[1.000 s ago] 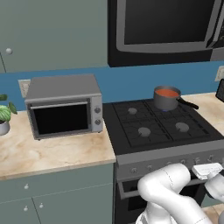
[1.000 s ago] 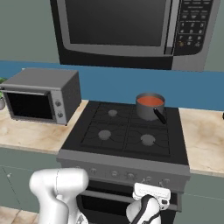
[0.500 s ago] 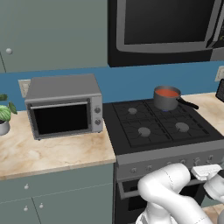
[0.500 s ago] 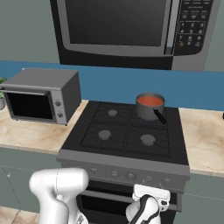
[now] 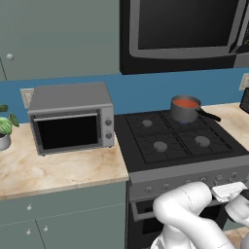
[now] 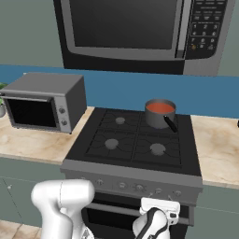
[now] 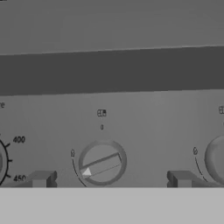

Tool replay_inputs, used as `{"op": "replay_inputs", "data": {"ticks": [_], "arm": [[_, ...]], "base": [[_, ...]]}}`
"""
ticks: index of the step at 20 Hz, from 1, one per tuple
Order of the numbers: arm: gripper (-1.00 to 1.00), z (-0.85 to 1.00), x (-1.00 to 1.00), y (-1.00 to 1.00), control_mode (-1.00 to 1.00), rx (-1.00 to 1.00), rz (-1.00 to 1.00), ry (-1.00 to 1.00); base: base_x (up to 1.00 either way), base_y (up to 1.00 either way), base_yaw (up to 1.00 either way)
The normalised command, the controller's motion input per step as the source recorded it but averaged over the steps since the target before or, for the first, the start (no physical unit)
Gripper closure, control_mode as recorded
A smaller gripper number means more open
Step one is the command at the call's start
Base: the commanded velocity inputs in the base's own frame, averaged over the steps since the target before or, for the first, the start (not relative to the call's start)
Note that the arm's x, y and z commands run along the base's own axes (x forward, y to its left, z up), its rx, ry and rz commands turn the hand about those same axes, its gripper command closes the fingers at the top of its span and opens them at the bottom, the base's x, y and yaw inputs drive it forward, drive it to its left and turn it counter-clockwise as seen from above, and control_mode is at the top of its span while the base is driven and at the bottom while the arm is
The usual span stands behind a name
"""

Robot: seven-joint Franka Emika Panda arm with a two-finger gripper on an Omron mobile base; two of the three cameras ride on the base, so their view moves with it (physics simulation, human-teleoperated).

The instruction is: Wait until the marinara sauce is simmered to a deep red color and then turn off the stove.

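Hand view: knob between wide jaws

Toaster oven (image 5: pixel 72 125) sits left of the stove (image 5: pixel 177 141). Marinara sauce (image 5: pixel 186 103), orange-red, simmers on the rear right burner. Gripper (image 7: pixel 109 179) faces the front panel, fully spread, holding nothing, a knob (image 7: pixel 102 162) centred between its tips.

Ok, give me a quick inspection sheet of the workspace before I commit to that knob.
Surface: marble-look counter on both sides of the stove.
Job's things: marinara sauce orange-red, in a saucepan on the rear right burner; a stove knob lies straight ahead of the hand.
Clutter: toaster oven left of the stove; potted plant at the far left.
Grippers: gripper open, facing the front panel, knob between the fingertips' line, not touching.
Cables: nothing seen.
Surroundings: microwave above the stove; blue backsplash; grey-green cabinets.
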Motion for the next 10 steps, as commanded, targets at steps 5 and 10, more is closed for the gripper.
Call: {"op": "replay_inputs", "data": {"ticks": [5, 10], "arm": [[-1.00, 0.00, 0.05, 0.00, -1.00, -0.09, 0.00, 0.00], [-1.00, 0.00, 0.09, 0.00, -1.00, -0.09, 0.00, 0.00]], "base": [[0.00, 0.00, 0.00], [0.00, 0.00, 0.00]]}}
